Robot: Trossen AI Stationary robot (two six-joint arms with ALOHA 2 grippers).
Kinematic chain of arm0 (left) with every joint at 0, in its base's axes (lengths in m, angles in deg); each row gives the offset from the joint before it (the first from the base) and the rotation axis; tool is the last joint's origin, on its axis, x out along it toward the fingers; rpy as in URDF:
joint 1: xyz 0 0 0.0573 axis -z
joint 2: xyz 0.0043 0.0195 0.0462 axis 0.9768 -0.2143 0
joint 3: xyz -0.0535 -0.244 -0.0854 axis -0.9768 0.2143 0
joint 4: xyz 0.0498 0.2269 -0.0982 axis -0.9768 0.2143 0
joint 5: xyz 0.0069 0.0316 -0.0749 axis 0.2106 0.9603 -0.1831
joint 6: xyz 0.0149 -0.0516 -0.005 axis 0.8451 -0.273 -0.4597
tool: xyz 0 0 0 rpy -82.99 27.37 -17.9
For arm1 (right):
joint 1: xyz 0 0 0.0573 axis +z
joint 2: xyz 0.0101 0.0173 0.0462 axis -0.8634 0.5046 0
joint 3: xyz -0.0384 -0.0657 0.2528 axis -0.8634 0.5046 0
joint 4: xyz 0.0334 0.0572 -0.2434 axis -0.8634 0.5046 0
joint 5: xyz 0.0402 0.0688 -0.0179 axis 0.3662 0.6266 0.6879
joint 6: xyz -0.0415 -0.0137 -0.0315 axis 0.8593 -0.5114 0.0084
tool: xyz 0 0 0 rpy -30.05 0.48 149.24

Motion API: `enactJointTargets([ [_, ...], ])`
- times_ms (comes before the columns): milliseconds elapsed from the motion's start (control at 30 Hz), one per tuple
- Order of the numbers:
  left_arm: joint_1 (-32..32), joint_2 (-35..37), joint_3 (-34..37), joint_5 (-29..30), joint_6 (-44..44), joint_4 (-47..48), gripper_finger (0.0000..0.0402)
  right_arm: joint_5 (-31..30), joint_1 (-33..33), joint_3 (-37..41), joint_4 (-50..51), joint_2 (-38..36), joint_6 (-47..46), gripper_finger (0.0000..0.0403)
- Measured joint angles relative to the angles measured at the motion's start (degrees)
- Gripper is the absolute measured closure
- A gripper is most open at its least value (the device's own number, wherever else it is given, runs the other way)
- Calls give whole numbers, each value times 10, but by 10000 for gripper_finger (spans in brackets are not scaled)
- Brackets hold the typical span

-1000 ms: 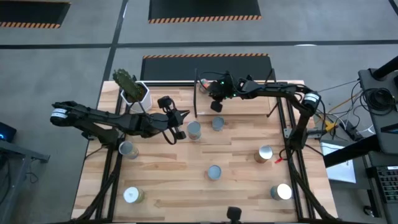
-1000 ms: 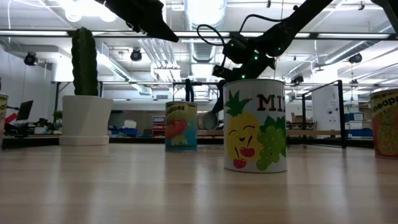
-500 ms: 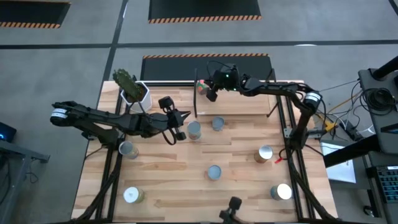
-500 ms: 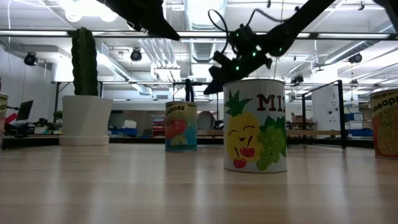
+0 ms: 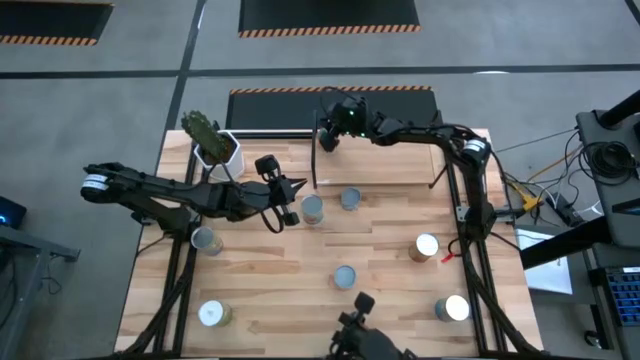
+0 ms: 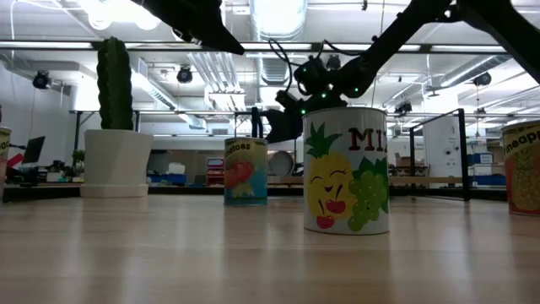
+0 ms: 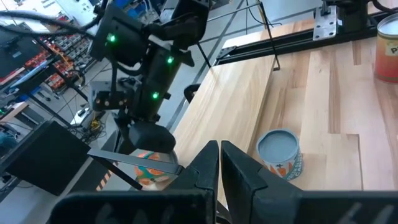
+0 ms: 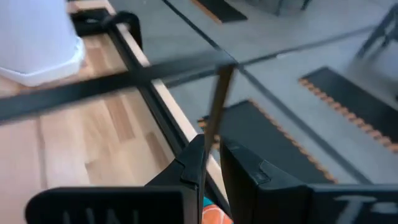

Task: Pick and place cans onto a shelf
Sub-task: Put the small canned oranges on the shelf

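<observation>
1. Butcher-block table (image 5: 270, 270) fills the high view, with grey floor and striped mats beyond it; the low view looks across it into a workshop with ceiling lights.
2. One can (image 7: 152, 167), orange and teal on its label, rests beneath the right gripper (image 5: 328, 138) on the far left corner of the shelf (image 5: 400, 165). It is on the board.
3. The right gripper's jaws are nearly closed, holding nothing; in its own wrist view a scrap of orange shows between the fingers (image 8: 242, 171).
4. The shelf sits at the table's far edge, right of centre, a light-wood board inside thin black posts. No other can is on it.
5. Seven more cans stand upright on the table:
   - two side by side just in front of the shelf (image 5: 312, 208) (image 5: 349, 199)
   - one at the centre (image 5: 344, 276)
   - two on the right (image 5: 426, 246) (image 5: 453, 308)
   - two on the left (image 5: 205, 240) (image 5: 211, 313)
6. The left gripper (image 5: 290, 200) hovers just left of the nearer pair, jaws pressed together and holding nothing.
7. In the low view a pineapple-and-grape can (image 6: 348, 169) stands closest, with a tomato can (image 6: 245, 171) behind it.
8. A white pot (image 5: 222, 150) with a cactus (image 5: 200, 128) stands at the far left corner.
</observation>
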Motion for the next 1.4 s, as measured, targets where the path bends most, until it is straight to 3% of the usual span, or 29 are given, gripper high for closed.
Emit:
enactJointTargets([
  [233,0,0,0,0,0,0,402,3,-2,-14,81,7,1,365],
  [667,0,0,0,0,-2,0,402,56,10,-13,313,-51,20,365],
  [833,0,0,0,0,-3,0,402,54,27,-13,348,-74,16,365],
  [967,0,0,0,0,-5,0,402,52,37,-13,363,-118,11,365],
  [1167,3,0,0,0,-5,0,402,51,66,0,470,-205,7,365],
  [1400,12,0,0,0,-10,0,402,52,127,94,490,-326,-51,365],
])
